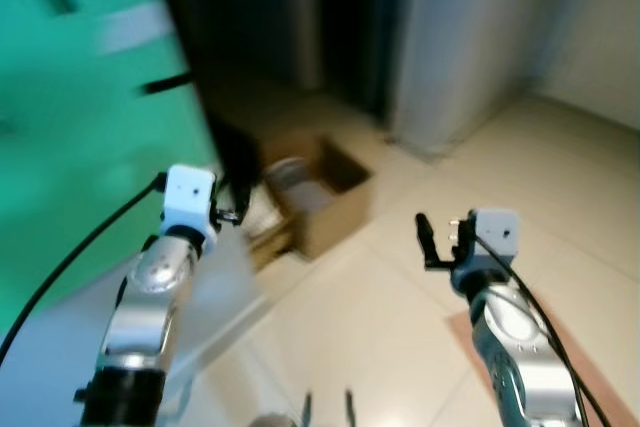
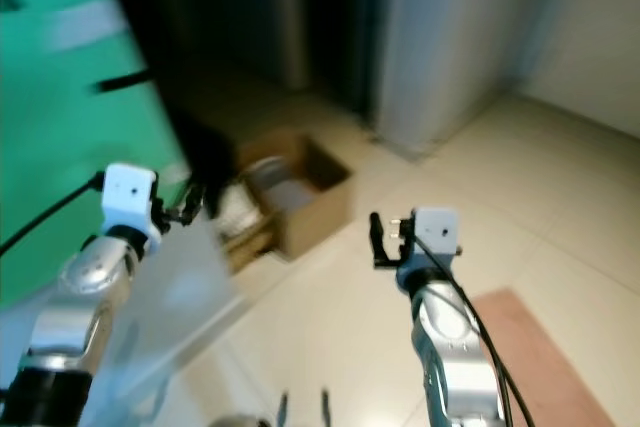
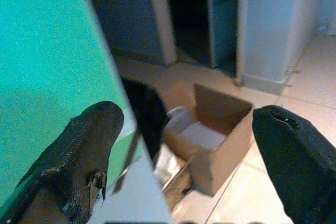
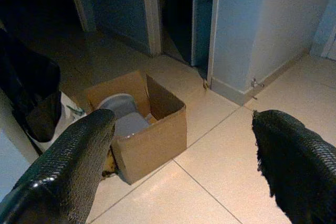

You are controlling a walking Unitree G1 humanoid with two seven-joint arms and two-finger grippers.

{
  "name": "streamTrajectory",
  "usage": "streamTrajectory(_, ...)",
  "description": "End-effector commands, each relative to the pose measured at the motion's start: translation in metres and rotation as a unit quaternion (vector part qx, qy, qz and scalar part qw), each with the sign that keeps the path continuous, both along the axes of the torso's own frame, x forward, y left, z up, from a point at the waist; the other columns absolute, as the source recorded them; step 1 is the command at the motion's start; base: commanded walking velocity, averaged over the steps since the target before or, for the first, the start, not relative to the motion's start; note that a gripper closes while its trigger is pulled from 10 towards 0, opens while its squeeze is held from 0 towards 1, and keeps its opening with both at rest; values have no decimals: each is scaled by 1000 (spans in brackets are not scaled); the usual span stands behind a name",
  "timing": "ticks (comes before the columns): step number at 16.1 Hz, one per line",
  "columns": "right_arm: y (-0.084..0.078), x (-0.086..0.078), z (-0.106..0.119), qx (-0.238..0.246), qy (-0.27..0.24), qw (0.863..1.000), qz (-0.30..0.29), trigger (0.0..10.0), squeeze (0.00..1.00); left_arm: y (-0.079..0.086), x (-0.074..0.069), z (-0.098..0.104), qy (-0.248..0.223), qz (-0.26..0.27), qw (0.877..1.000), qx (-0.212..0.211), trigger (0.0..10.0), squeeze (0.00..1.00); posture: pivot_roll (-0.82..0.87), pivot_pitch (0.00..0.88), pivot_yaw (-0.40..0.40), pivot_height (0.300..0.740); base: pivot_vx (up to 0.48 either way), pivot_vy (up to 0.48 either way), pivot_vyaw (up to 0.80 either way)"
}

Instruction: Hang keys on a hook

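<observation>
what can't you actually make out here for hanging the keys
- Keys: none can be made out; the left tool and right tool both stand open with nothing between the fingers.
- Hook: none can be made out; motion blur smears the green wall in the eye views.
- Cardboard box: its walls hide most of the contents; a grey lid-like shape shows.
- Black object beside the box: too dark to identify.

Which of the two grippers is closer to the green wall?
The left gripper: it is raised right beside the green wall. The right gripper hangs over the floor tiles.
</observation>
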State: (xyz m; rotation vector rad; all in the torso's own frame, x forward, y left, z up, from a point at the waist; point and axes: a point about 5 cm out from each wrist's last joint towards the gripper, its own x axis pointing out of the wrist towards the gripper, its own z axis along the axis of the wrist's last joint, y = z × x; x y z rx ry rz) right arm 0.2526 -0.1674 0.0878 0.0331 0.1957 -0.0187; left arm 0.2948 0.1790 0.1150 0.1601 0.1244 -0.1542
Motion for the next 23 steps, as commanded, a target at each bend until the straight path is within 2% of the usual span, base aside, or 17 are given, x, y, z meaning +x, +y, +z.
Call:
streamTrajectory(1, -4, 2, 2, 0, -6, 1000, -22, 10000, 1000, -2, 3, 1, -1, -6, 1000, 7, 10000, 1000, -72, 0, 61, 740, 0, 0, 800)
streamTrajectory(3, -8, 2, 3, 2, -2, 999, -32, 10000, 1000, -4, 2, -3, 7, -15, 1000, 2, 10000, 1000, -82, 0, 62, 740, 0, 0, 800)
streamTrajectory(4, -11, 1, 0, -6, 11, 999, -37, 10000, 1000, -6, 1, -6, 9, -8, 1000, 4, 10000, 475, -80, 0, 50, 740, 0, 0, 800)
streamTrajectory(5, -12, 1, 0, -2, 13, 999, -37, 10000, 1000, -6, 0, -6, 10, -6, 1000, 0, 10000, 318, -80, 0, 50, 740, 0, 0, 800)
streamTrajectory(6, -12, 1, 0, -13, 11, 1000, -25, 10000, 1000, -7, -3, -8, 12, -3, 1000, 8, 10000, 0, -72, 0, 35, 740, 0, 0, 800)
streamTrajectory(8, -10, 2, -1, -10, 13, 1000, -20, 10000, 1000, -7, -5, -8, 9, -7, 1000, 13, 10000, 0, -61, 0, 23, 740, 0, 0, 800)
streamTrajectory(9, -9, 3, -2, -9, 13, 1000, -19, 10000, 1000, -11, -5, -12, 30, -33, 998, 39, 10000, 0, -59, 0, 22, 740, 0, 0, 800)
streamTrajectory(11, -7, 4, -2, -8, 13, 1000, -19, 10000, 1000, -14, -8, -17, 53, -58, 996, 34, 10000, 0, -56, 0, 23, 740, 0, 0, 800)
streamTrajectory(16, -6, 4, -2, -7, 14, 1000, -22, 10000, 1000, -17, -5, -16, 54, -76, 994, 52, 10000, 0, -69, 0, 48, 740, 0, 0, 800)
streamTrajectory(18, -6, 5, -2, -4, 14, 1000, -23, 10000, 1000, -17, 2, 0, 4, -39, 999, 15, 10000, 0, -71, 0, 53, 740, 0, 0, 800)
streamTrajectory(19, -6, 4, -3, -6, 17, 1000, -24, 10000, 1000, -16, 5, 2, -8, -28, 999, 23, 10000, 0, -69, 0, 53, 740, 0, 0, 800)
streamTrajectory(20, -6, 5, -5, -27, 19, 999, -12, 10000, 1000, -14, 6, 1, -7, -20, 999, 34, 10000, 0, -69, 0, 55, 740, 0, 0, 800)
streamTrajectory(21, -6, 5, -5, -26, 21, 999, -13, 10000, 1000, -14, 6, 1, -7, -21, 999, 33, 10000, 0, -71, 0, 55, 740, 0, 0, 800)
streamTrajectory(23, -4, 6, -3, 10, 19, 1000, -14, 10000, 1000, -12, 4, -1, -3, -21, 1000, 19, 10000, 0, -67, 0, 51, 740, 0, 0, 800)
